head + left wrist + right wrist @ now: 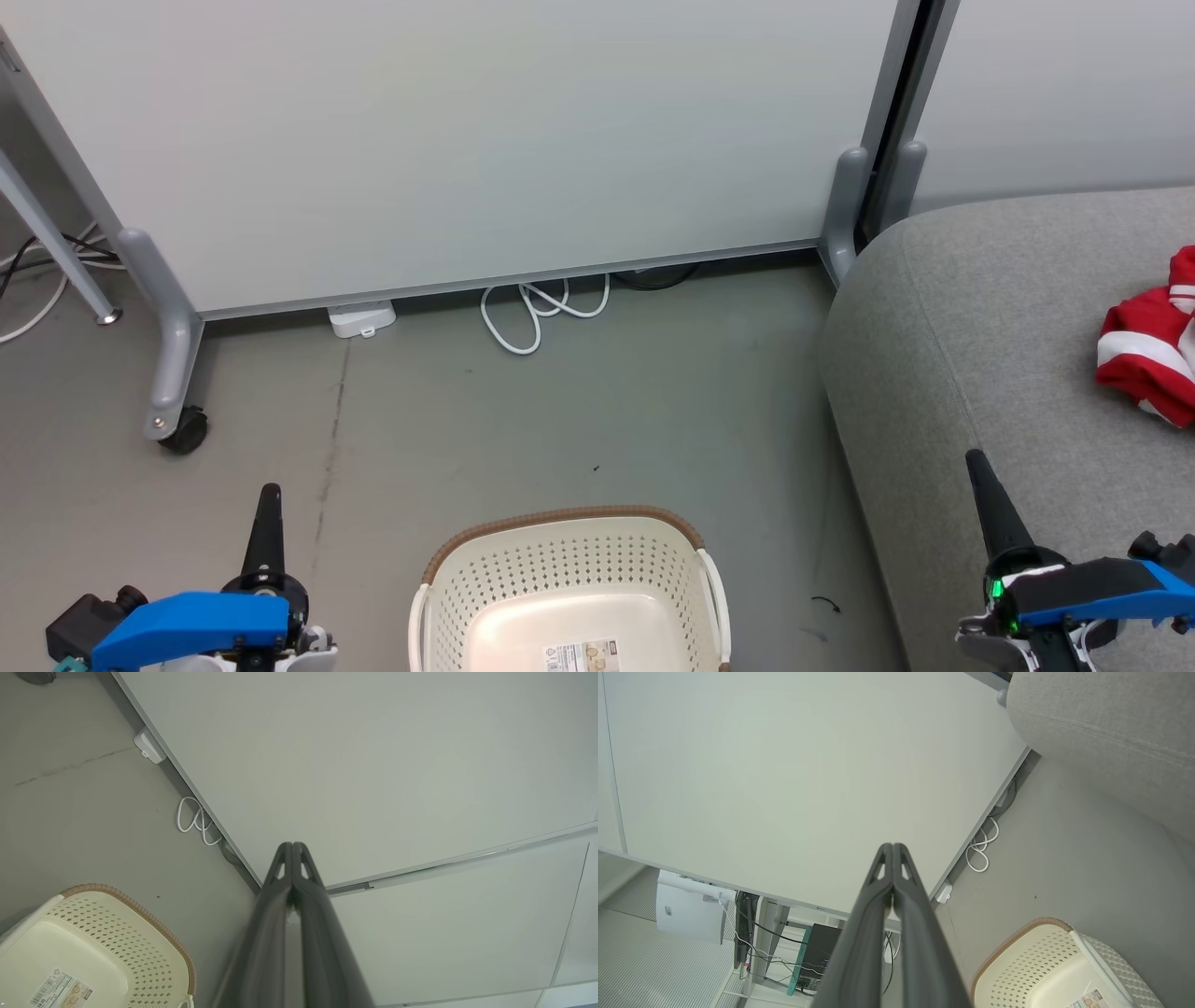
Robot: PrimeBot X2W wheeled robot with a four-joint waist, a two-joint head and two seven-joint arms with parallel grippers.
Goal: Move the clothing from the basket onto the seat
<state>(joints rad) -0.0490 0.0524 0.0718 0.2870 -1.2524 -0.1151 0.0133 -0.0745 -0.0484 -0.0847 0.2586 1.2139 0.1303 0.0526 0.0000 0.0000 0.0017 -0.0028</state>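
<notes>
Seemingly done — basket (pixel 560 560) is sitting bare, clothing (pixel 1146 359) is lying on seat (pixel 980 327), L hand (pixel 269 504) & R hand (pixel 982 478) pinched together, carrying nothing.

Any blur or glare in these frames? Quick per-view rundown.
Head view: sharp, flat even light, no glare; clothing cropped at the right edge. Left wrist view: left gripper blurs toward the lens, basket crisp. Right wrist view: right gripper likewise soft low down, seat weave sharp.
</notes>
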